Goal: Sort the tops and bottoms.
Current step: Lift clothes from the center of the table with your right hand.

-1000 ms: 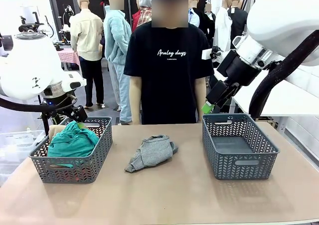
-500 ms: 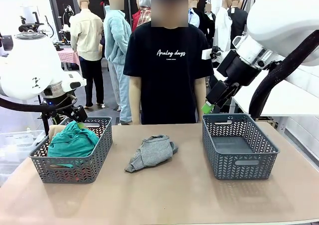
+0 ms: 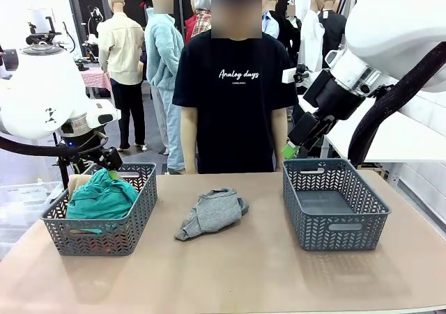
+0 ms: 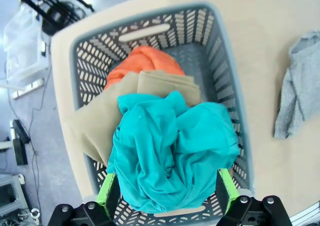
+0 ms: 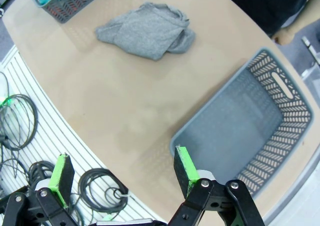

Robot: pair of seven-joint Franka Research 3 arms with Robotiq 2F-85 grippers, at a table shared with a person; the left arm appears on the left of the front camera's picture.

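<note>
Spreading wide, the green pads of the left gripper (image 4: 166,191) stand apart with nothing between them, poised over the teal-green garment (image 4: 170,156). That garment lies crumpled on top of the pile in the left basket (image 4: 80,55). Under it is the tan-beige garment (image 4: 97,123), one side draped over the basket's rim. The orange-red garment (image 4: 142,63) is bunched beneath them, toward the basket's handle end.

The right gripper (image 5: 123,175) is likewise parted and empty. It is held high, and in the front view its green tip shows just above the far rim of the right basket (image 5: 295,105), whose floor is bare.

Between the two baskets the grey garment (image 3: 212,212) lies rumpled on the tan table (image 3: 244,272), touching neither basket and well apart from both grippers.

At the far edge of the table a person (image 3: 233,105) in a black T-shirt stands facing the robot, arms down at the sides.
</note>
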